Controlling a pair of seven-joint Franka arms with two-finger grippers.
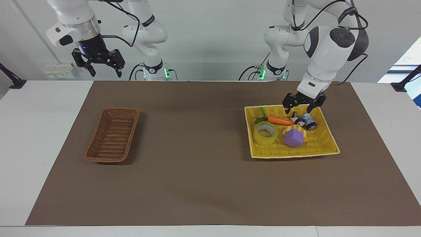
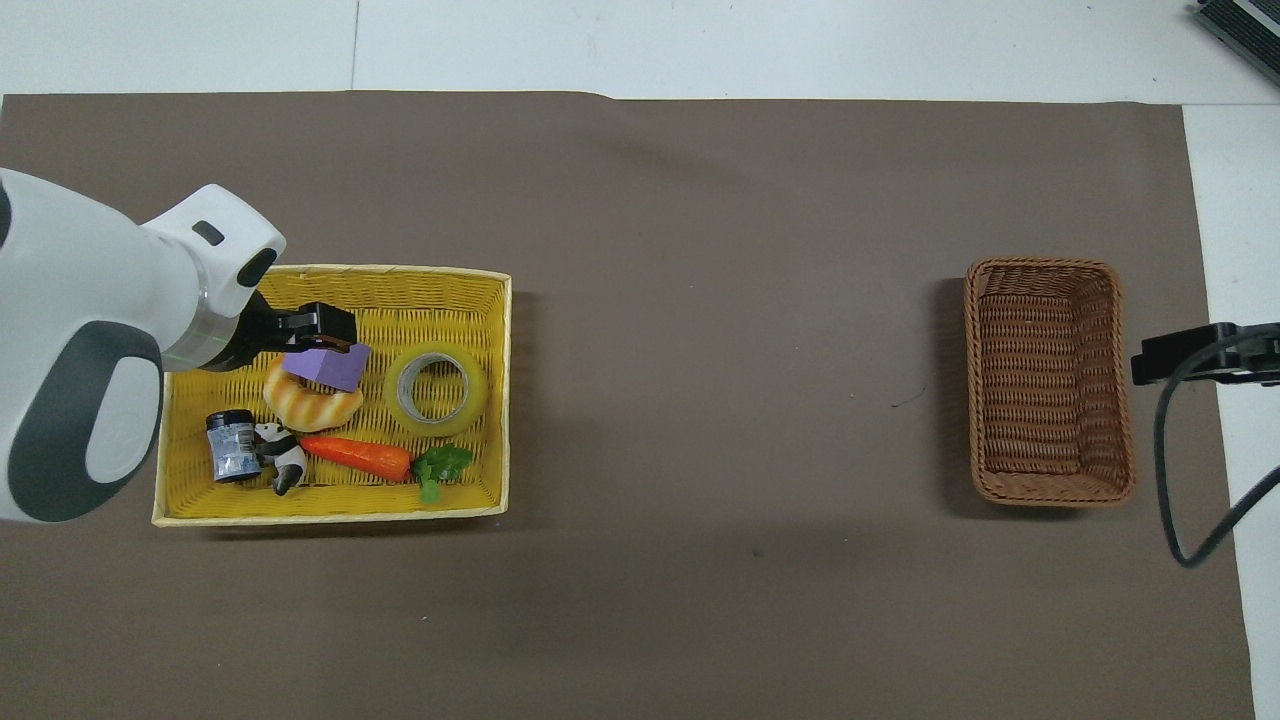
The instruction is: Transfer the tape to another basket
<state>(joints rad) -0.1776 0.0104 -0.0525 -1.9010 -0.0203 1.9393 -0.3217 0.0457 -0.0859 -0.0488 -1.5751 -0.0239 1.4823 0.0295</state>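
I have my left gripper [image 1: 299, 110] up in the air over the yellow tray [image 1: 325, 144], above the middle of it, and its two fingers are spread apart with nothing between them. It touches none of the things in the tray. In the overhead view the same gripper [image 2: 318, 330] covers part of the purple block [image 2: 335, 366], though the facing view shows it raised well clear of it.

Taking the yellow tray as my landmark, I count six things lying in it: one tape [image 1: 265, 133], one purple block [image 1: 293, 137], one striped ring [image 1: 286, 130] under that block, one carrot [image 1: 279, 120], one panda figure [image 1: 297, 118] and one small blue-grey jar [image 1: 309, 121]. The tape lies flat with its hole upward, in the part of the tray toward the right arm's end of the table, just beside the striped ring and farther from the robots than the carrot.

There is one basket [image 1: 112, 135], well apart from the tray toward the right arm's end of the table, and I see nothing inside it.

My right gripper [image 1: 102, 64] waits high in the air, its fingers parted and holding nothing, well apart from the tray and toward the right arm's end of the table
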